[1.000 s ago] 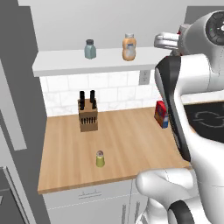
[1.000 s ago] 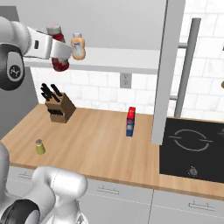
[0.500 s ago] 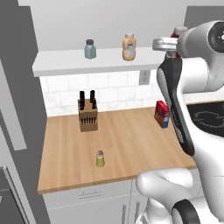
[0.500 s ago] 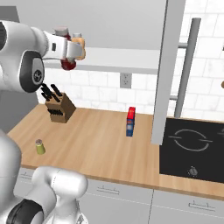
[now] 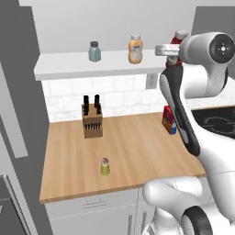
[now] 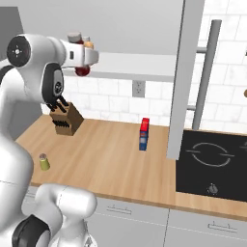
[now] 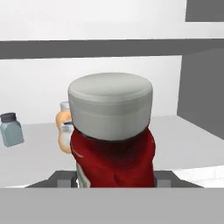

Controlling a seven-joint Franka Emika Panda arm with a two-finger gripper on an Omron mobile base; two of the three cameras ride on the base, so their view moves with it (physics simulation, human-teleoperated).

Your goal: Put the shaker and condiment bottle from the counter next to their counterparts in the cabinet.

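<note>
Behind the condiment bottle [image 7: 111, 144], orange bottle [image 7: 63, 131] (half hidden).

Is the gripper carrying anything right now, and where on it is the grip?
Yes. The gripper holds the red condiment bottle by the middle of its body, with the white cap pointing upward, up near the cabinet shelf.

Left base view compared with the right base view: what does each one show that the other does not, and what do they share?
Left base view alone: the blue-grey shaker on the cabinet shelf, and the pale orange bottle in full.

Right base view alone: the grey vertical panel and the long handle bar.

Both: the yellow-green shaker on the counter, the knife block, the red and blue box, the black cooktop, and the red condiment bottle lifted at shelf height.
</note>
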